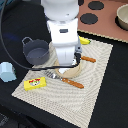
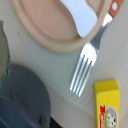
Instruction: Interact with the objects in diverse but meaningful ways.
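Your end effector (image 1: 67, 64) hangs low over tan plate (image 1: 71, 71); fingers hidden, grip state cannot tell. White piece (image 2: 80, 17) lies on plate in wrist view. Fork (image 1: 64, 80) touches plate rim at 7 o'clock. Yellow box (image 1: 35, 83) at 8 o'clock on woven mat (image 1: 97, 75). Grey-blue pot (image 1: 36, 51) at 10 o'clock. Pale blue carton (image 1: 6, 71) on black bench (image 1: 112, 105), left of pot. Banana (image 1: 83, 41) at 1 o'clock.
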You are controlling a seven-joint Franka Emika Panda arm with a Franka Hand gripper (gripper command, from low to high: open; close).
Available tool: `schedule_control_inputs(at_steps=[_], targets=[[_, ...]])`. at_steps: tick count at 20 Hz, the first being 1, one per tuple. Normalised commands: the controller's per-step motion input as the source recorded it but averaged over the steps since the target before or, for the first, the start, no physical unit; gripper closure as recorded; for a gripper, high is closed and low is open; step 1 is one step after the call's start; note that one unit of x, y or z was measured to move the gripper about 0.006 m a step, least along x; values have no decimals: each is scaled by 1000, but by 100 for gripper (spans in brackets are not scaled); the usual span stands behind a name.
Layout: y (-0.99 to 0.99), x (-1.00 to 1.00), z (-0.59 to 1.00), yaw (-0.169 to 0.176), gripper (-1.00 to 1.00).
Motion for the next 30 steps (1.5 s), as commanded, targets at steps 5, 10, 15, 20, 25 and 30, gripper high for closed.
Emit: schedule_control_inputs(at_steps=[5, 10, 15, 20, 25, 30], targets=[[205, 420, -174, 22, -100], [0, 351, -279, 0, -100], [185, 50, -312, 98, -100], [111, 35, -253, 74, -100], [15, 74, -194, 32, -100], [0, 53, -222, 17, -100]])
